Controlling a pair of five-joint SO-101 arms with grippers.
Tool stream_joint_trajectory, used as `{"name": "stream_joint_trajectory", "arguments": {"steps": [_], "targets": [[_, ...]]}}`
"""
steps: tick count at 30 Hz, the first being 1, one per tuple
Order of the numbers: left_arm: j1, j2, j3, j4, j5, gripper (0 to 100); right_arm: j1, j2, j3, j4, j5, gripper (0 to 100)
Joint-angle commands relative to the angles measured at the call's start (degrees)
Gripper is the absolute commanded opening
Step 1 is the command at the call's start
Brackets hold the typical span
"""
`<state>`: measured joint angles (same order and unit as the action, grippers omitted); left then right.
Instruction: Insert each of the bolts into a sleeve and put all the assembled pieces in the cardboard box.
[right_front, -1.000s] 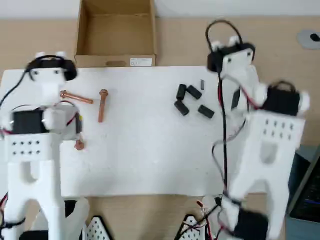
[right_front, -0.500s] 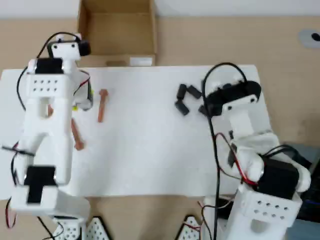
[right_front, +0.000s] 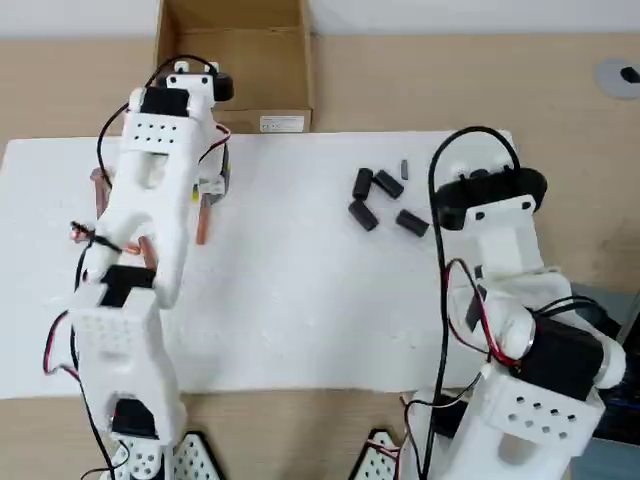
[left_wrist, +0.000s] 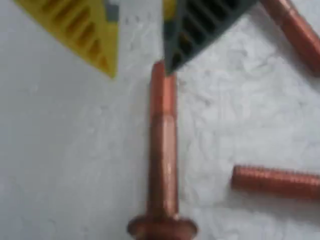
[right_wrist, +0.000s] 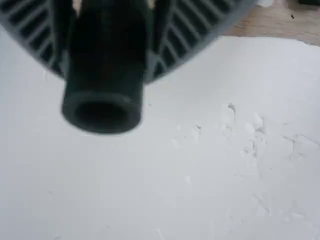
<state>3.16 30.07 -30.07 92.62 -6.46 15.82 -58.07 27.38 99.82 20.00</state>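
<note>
Over the white mat, my left gripper (left_wrist: 140, 70) is open, its yellow and dark fingers straddling the tip of a copper bolt (left_wrist: 162, 150) that lies flat. From above, that bolt (right_front: 203, 225) pokes out beside the left arm's wrist. Two more bolts (left_wrist: 295, 30) (left_wrist: 275, 182) lie close by. My right gripper (right_wrist: 107, 20) is shut on a black sleeve (right_wrist: 102, 75), held just above the mat with its open bore facing the camera. Several loose black sleeves (right_front: 362, 214) lie on the mat left of the right arm's wrist (right_front: 490, 195). The cardboard box (right_front: 235, 118) stands open at the back.
The left arm (right_front: 150, 200) stretches over the mat's left side and hides part of the bolts. A small dark piece (right_front: 404, 168) lies behind the sleeves. The mat's middle and front are bare. Wooden tabletop (right_front: 420, 80) surrounds the mat.
The left arm has swung from the left front out toward the back, bringing its gripper over the bolts. The right arm has pulled back from the far side toward the near right.
</note>
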Motion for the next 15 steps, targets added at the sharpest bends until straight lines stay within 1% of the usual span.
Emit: {"name": "stream_joint_trajectory", "arguments": {"steps": [1, 5, 9, 15], "targets": [[-0.26, 2.77, -6.68, -0.18, 0.35, 8, 0.66, -0.57, -0.13, -1.05, -0.44, 1.0], [-0.26, 6.37, -9.76, -0.26, 0.35, 8, 0.66, -0.57, -0.13, -1.05, -0.44, 1.0], [-0.97, 9.19, -12.40, -0.35, 0.35, 12, 0.66, -0.57, -0.13, -1.05, -0.44, 1.0], [-3.43, 12.35, -15.74, -0.26, 0.09, 12, 0.66, -0.57, -0.13, -1.05, -0.44, 1.0]]}}
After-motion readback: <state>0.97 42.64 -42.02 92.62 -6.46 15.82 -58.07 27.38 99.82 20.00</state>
